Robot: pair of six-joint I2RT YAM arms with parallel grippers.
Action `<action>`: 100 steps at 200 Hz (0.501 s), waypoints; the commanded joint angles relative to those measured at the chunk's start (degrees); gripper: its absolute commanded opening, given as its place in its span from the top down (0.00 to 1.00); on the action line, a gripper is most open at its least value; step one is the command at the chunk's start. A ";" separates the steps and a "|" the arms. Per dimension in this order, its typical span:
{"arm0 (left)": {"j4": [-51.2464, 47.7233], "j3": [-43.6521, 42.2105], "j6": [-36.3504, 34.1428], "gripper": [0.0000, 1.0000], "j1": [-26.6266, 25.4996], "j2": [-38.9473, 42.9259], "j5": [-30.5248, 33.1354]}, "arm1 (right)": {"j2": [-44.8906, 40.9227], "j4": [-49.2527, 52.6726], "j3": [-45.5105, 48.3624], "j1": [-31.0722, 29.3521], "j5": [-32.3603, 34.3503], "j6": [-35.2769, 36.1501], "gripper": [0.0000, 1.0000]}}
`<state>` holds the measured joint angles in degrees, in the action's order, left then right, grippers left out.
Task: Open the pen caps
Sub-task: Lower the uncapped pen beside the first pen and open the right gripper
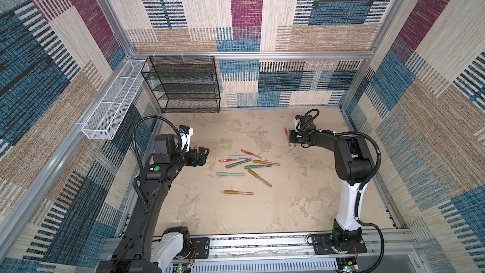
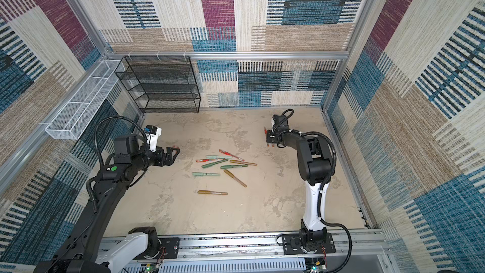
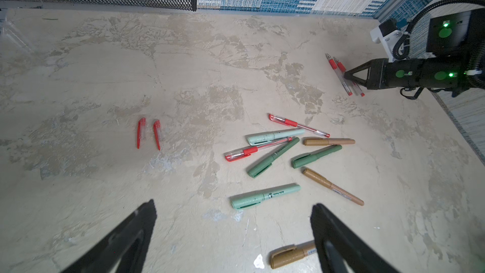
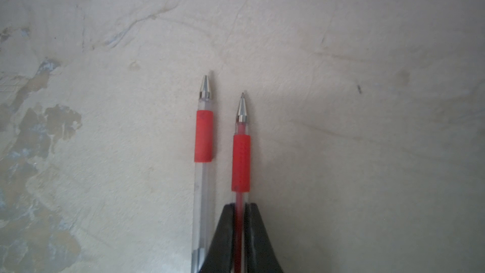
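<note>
right gripper (image 4: 241,207): jaws clamped on the clear barrel of one pen
held pen (image 4: 241,164): uncapped, red grip sleeve, metal tip bare, pointing away from the jaws
second pen (image 4: 204,137): uncapped, lying just beside it, roughly parallel
table (image 4: 367,127): beige, mottled patches

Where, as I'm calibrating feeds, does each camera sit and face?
Top views: high overhead, looking down at the table; left arm, right arm and the pen pile show.
Left wrist: on left arm, facing across the table to the pile; open left gripper shows.
Right wrist: on right arm, close over the table; right gripper shut on uncapped red pen.
Shared: both wrist views show that pen.
</note>
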<state>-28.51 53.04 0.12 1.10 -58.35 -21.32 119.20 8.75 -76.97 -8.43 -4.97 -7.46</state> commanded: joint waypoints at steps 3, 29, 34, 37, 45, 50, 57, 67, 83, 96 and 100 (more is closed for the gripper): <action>1.14 -0.15 0.85 0.04 0.04 0.39 -0.81 | -0.12 -0.80 -0.72 -0.06 0.55 0.32 0.86; 0.46 0.61 0.93 0.04 0.05 0.15 -0.48 | -0.93 0.20 -1.44 -0.10 0.21 0.12 0.80; 0.74 0.37 1.00 0.04 0.04 0.28 -0.41 | -1.19 0.34 -1.56 -0.09 0.46 0.14 0.79; 0.90 0.32 1.03 0.04 0.00 0.33 -0.39 | -1.31 0.36 -1.67 -0.05 0.56 0.24 0.79; 1.12 -0.04 1.03 0.04 -0.01 0.44 -0.67 | -1.63 0.69 -1.93 -0.08 0.88 0.43 0.78; 0.98 0.06 1.04 0.04 0.04 0.35 -0.81 | -1.83 0.86 -1.96 -0.05 1.07 0.43 0.78; 0.56 0.33 1.04 0.04 -0.01 0.19 -0.84 | -2.20 1.34 -2.12 -0.08 1.07 0.38 0.77; -0.05 0.95 1.11 0.04 0.04 -0.11 -0.83 | -3.08 1.69 -2.09 -0.09 0.55 0.28 0.75; 0.41 0.97 1.36 0.04 0.04 -0.05 -0.42 | -4.24 2.24 -2.36 -0.03 0.07 0.50 0.72; 1.08 0.17 1.28 0.04 0.04 0.25 -0.98 | -5.82 3.10 -2.59 -0.06 0.18 0.32 0.72; 1.05 0.14 1.25 0.04 0.04 0.17 -1.11 | -6.52 3.12 -2.40 -0.05 0.08 0.08 0.71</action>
<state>-28.53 53.47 0.32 1.10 -58.41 -21.34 115.39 11.00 -78.91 -8.40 -4.91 -7.40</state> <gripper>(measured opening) 0.957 0.283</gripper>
